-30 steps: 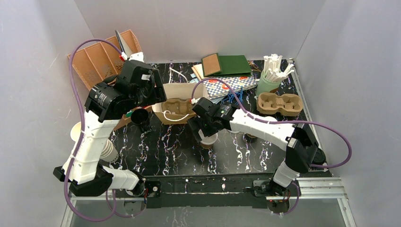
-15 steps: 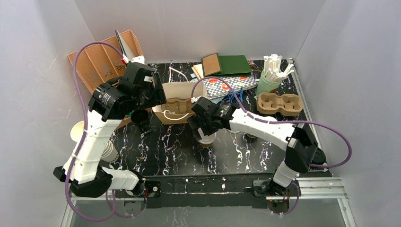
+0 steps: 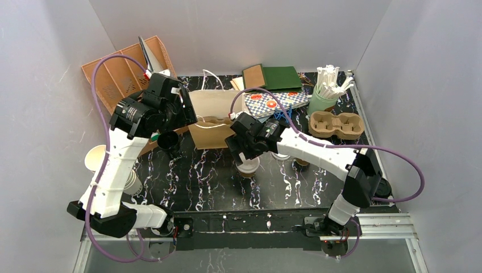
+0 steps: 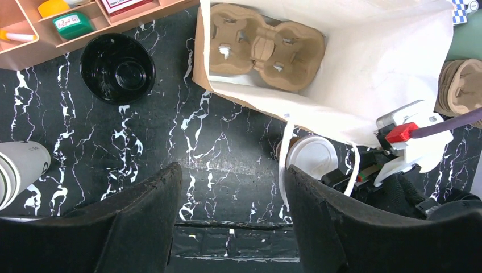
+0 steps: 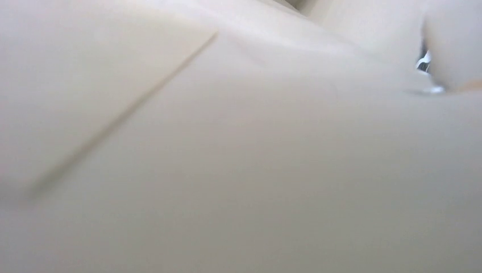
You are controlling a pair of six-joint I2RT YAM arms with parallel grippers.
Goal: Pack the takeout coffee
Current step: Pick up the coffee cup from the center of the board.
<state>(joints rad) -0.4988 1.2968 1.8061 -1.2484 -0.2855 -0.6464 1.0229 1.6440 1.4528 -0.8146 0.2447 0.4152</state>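
A takeout coffee cup (image 3: 248, 166) with a white lid (image 4: 314, 154) stands on the black marble table, just in front of the paper bag (image 3: 213, 108). The bag (image 4: 386, 68) stands open with a brown cup carrier (image 4: 264, 45) inside. My left gripper (image 3: 185, 114) hovers at the bag's left edge. Its fingers (image 4: 230, 170) are partly open, with only table between them. My right gripper (image 3: 243, 149) hangs directly over the lidded cup by the bag's right corner, jaws wide. The bag wall (image 5: 227, 142) fills the right wrist view and hides its fingers.
A black cup (image 3: 168, 140) stands left of the bag. Stacked cream cups (image 3: 129, 181) lie at the left edge. A brown organizer (image 3: 119, 71) is at back left. A second carrier (image 3: 335, 125), a green cup of stirrers (image 3: 325, 91) and menus (image 3: 273, 79) are at back right.
The bag has gone from leaning low to standing taller and more upright. My left gripper moved down and back along its left edge. The right gripper shifted slightly toward the bag.
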